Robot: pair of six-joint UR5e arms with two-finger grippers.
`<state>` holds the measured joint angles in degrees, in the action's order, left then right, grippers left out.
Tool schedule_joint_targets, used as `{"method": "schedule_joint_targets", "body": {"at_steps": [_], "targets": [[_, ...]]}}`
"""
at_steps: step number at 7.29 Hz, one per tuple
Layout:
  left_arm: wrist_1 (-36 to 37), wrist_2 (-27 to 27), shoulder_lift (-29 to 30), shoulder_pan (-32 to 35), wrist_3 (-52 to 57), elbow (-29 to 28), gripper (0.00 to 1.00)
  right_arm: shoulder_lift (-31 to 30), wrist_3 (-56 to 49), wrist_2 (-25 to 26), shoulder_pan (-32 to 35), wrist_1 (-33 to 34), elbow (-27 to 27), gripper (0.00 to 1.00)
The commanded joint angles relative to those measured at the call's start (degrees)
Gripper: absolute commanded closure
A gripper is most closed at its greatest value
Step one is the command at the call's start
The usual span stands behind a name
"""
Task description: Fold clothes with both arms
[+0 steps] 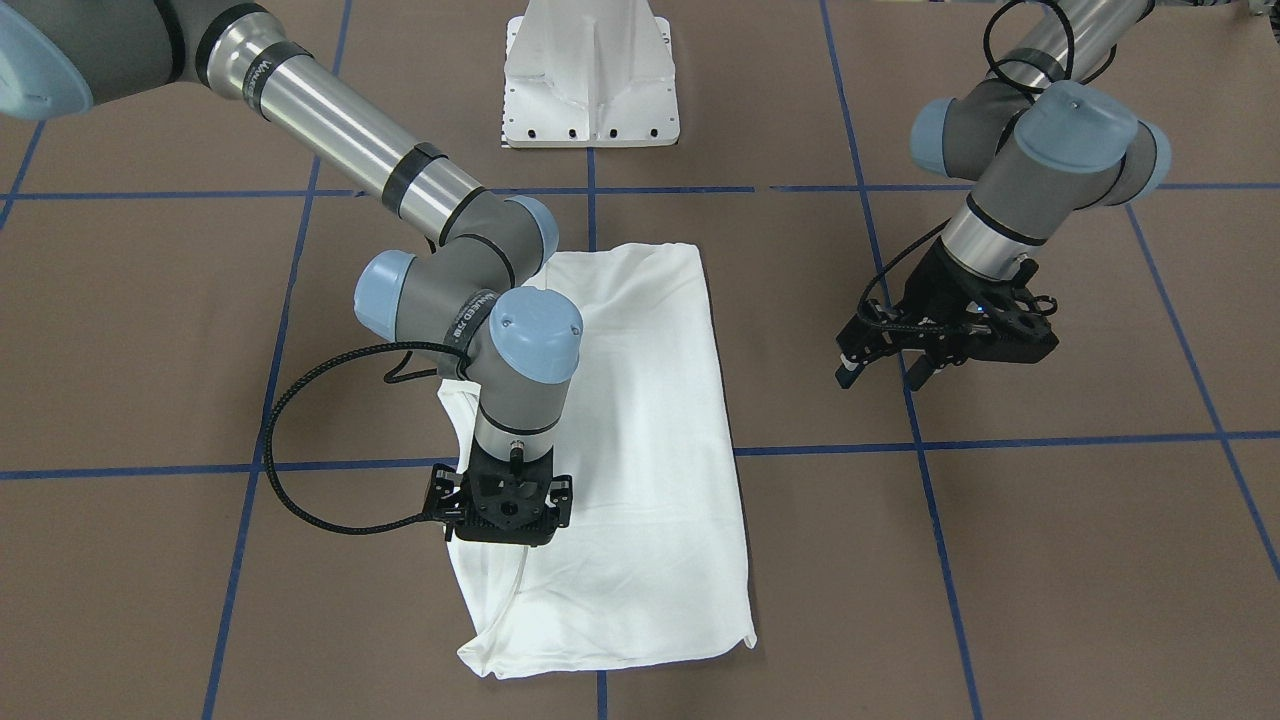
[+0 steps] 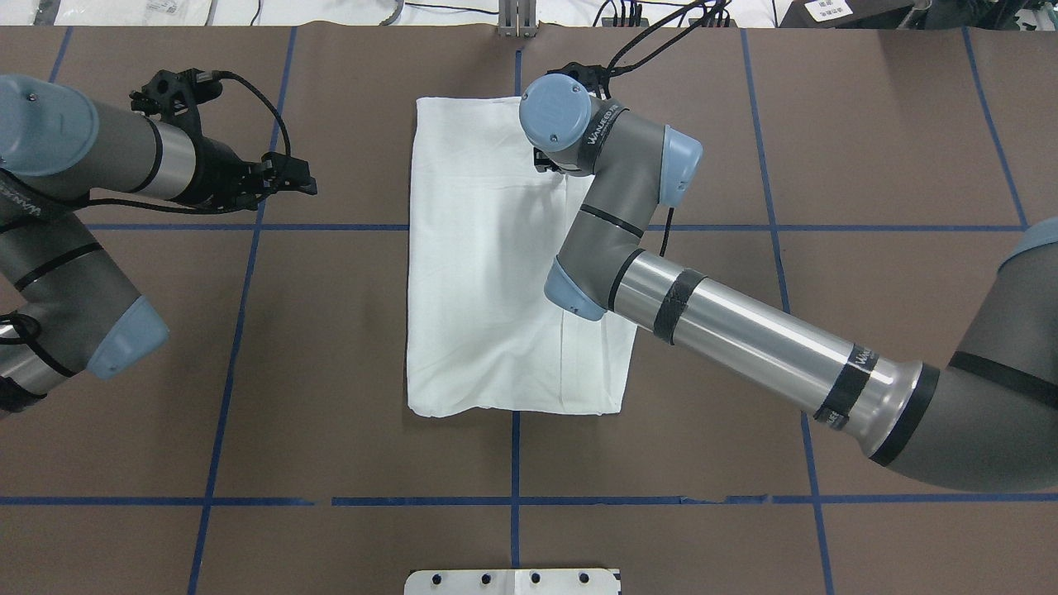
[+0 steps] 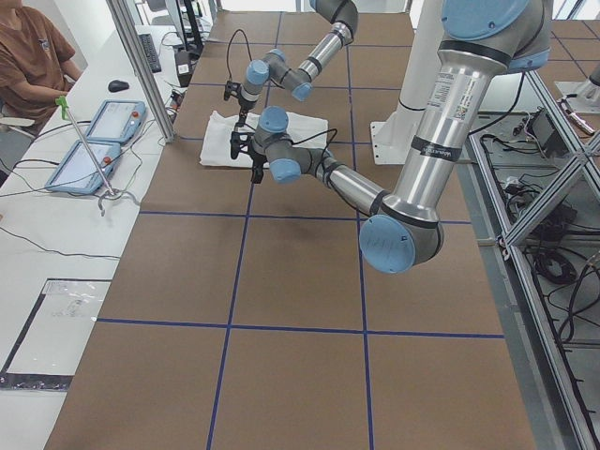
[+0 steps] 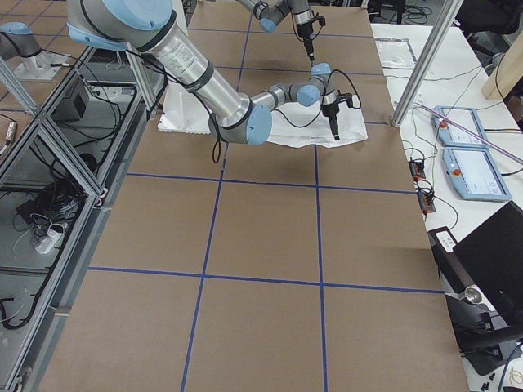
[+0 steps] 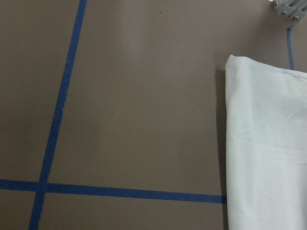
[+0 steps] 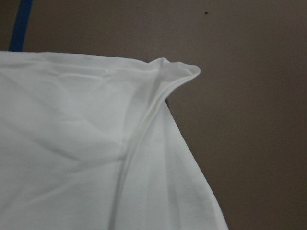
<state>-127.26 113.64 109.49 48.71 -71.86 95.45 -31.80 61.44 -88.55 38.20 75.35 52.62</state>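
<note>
White shirt (image 1: 640, 420), folded long, lies mid-worktop (image 1: 1000, 560). R gripper (image 1: 505, 510) sits over its right edge, jaws hidden: can't tell grip. L gripper (image 1: 882, 376) spread, well apart. Risk: one-sided pull skews fold.

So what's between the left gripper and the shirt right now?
Nothing: only bare brown table separates the left gripper from the shirt. The overhead view shows it, and the left wrist view agrees.

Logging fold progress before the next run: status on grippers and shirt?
Left gripper open, clear of the shirt. Right gripper over shirt's edge, pointing down, jaws hidden: can't tell grip. Shirt folded to a long rectangle, one corner puckered. Nothing else seen on it.
</note>
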Motion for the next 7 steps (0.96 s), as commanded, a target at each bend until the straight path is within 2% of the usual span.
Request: {"method": "schedule_joint_targets", "body": {"at_steps": [1,7], "targets": [[-0.1,-0.1,0.2,0.0,0.0,-0.2,0.0,-0.4,-1.8,0.1,0.9,0.1,-0.2,0.0],[-0.1,0.0,0.5,-0.2,-0.1,0.2,0.0,-3.3,-11.2,0.0,5.6,0.2,0.5,0.0]]}}
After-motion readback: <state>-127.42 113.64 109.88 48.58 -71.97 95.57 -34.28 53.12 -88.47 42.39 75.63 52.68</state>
